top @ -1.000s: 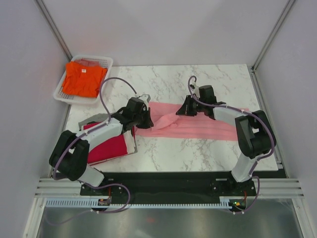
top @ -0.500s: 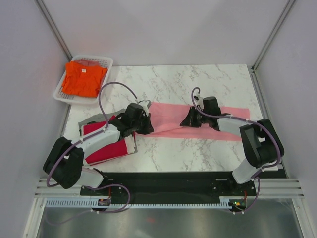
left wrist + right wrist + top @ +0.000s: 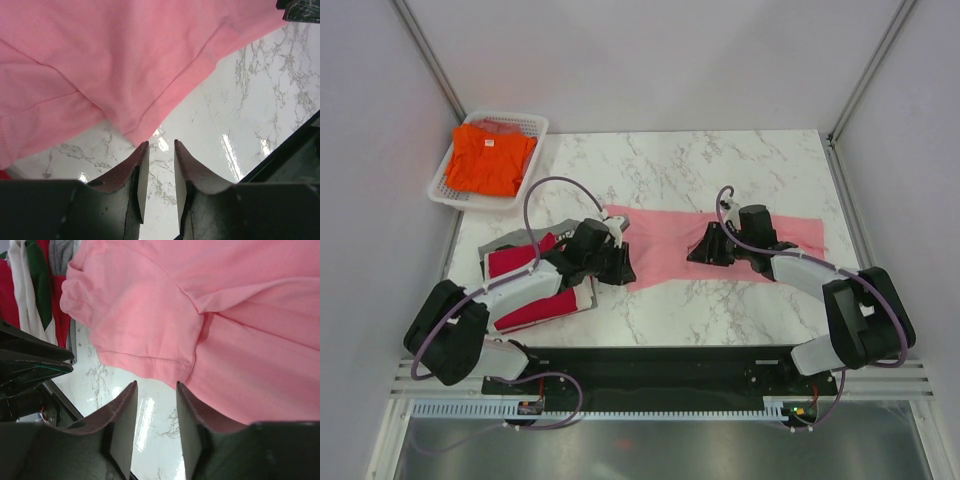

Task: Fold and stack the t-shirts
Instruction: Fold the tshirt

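The light pink t-shirt (image 3: 720, 245) lies flat as a folded band across the middle of the marble table. My left gripper (image 3: 622, 268) is open and empty at its near left corner; in the left wrist view the jaws (image 3: 159, 150) hover over bare marble just short of the pink hem (image 3: 140, 75). My right gripper (image 3: 706, 252) is open and empty at the near edge; its jaws (image 3: 155, 387) stand just before the pink sleeve hem (image 3: 145, 335). A folded crimson red shirt (image 3: 532, 290) lies on a stack at the left. An orange shirt (image 3: 488, 160) lies in the basket.
The white mesh basket (image 3: 534, 124) stands at the far left corner. The stack under the red shirt shows grey and white layers (image 3: 582, 292); its edge also shows in the right wrist view (image 3: 30, 285). The black base rail (image 3: 660, 360) runs along the near table edge.
Both grippers moved toward the near edge, carrying the bunched pink shirt over itself, then opened. The shirt now lies flat but creased, let go by both.
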Action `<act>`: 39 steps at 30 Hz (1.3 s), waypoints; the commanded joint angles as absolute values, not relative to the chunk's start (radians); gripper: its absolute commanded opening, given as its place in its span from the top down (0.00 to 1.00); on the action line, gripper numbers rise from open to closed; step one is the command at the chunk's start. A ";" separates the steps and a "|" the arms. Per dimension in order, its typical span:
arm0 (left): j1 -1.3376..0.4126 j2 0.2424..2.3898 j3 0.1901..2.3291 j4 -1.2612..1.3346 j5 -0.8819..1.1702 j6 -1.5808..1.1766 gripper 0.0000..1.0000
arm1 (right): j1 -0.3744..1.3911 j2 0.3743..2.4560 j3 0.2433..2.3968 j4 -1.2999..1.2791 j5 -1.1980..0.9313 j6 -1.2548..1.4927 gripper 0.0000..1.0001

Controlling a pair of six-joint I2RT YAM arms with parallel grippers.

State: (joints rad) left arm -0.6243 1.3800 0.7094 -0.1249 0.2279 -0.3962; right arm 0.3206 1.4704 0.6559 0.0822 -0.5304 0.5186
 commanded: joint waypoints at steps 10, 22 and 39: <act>-0.627 1.376 0.779 -0.141 0.131 -0.434 0.64 | 0.341 1.474 0.807 -0.068 -0.347 0.468 0.52; -0.647 1.447 0.827 -0.244 -0.122 -0.540 0.48 | 0.334 1.283 0.747 -0.310 0.235 0.511 0.59; -0.704 1.509 0.825 -0.255 -0.149 -0.747 0.45 | 0.333 1.399 0.722 -0.383 0.281 0.554 0.74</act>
State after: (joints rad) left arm -0.6987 1.4811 0.7933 -0.2523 -0.1272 -0.6537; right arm 0.3355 1.3605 0.7094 -0.3782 0.2497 0.5262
